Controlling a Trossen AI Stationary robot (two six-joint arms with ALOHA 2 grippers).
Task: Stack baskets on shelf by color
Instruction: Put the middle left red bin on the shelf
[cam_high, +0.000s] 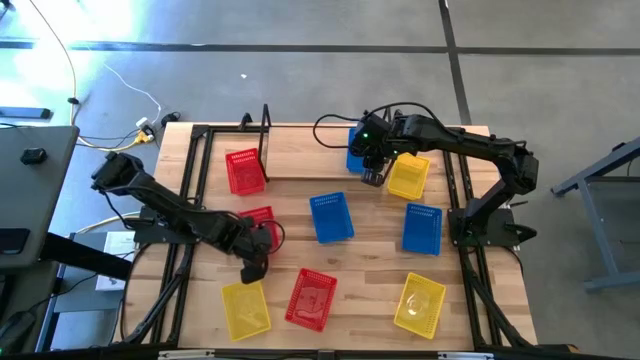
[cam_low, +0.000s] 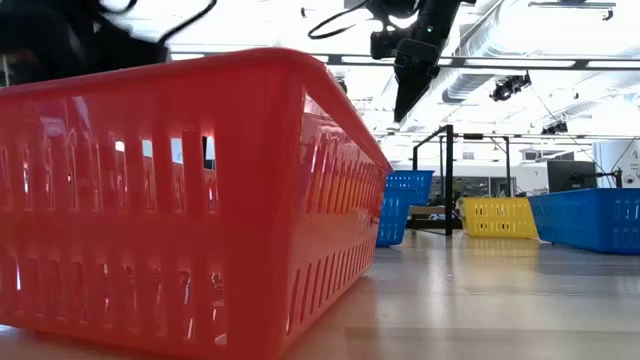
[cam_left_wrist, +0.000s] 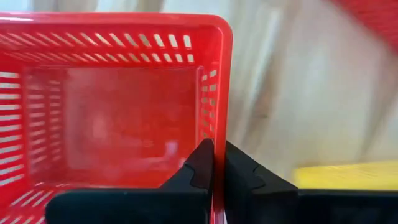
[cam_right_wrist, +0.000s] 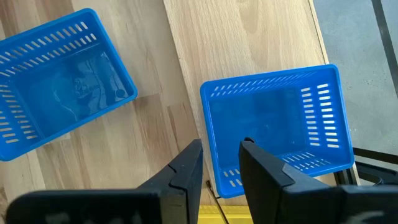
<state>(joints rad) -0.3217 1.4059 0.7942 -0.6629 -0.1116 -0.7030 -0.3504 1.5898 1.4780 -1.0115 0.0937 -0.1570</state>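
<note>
My left gripper (cam_high: 255, 246) is shut on a red basket (cam_high: 258, 222) left of the table's middle. My right gripper (cam_high: 372, 168) is open and hangs high over a blue basket (cam_right_wrist: 273, 124) at the right end of the shelf (cam_high: 300, 160). That basket's one wall (cam_right_wrist: 208, 158) lies below the gap between the fingers. Another red basket (cam_high: 244, 170) stands on the table, left of the shelf. On the table rest two blue baskets (cam_high: 331, 217) (cam_high: 422, 228), two yellow baskets (cam_high: 408, 175) (cam_high: 245, 308) (cam_high: 420, 305) and one more red basket (cam_high: 311, 298). My left gripper holds the red basket by the rim of one wall (cam_left_wrist: 219, 134), near a corner. One finger (cam_left_wrist: 200, 163) is inside the basket and the other (cam_left_wrist: 239, 167) outside, coming from above and pointing down. Whether the basket's bottom is off the table, I cannot tell.
The shelf's black upright loop (cam_high: 265, 130) stands at its left end. In the low view the near red basket (cam_low: 190, 200) fills the foreground and hides much of the table. Bare wood lies between the baskets around the table's middle (cam_high: 375, 255).
</note>
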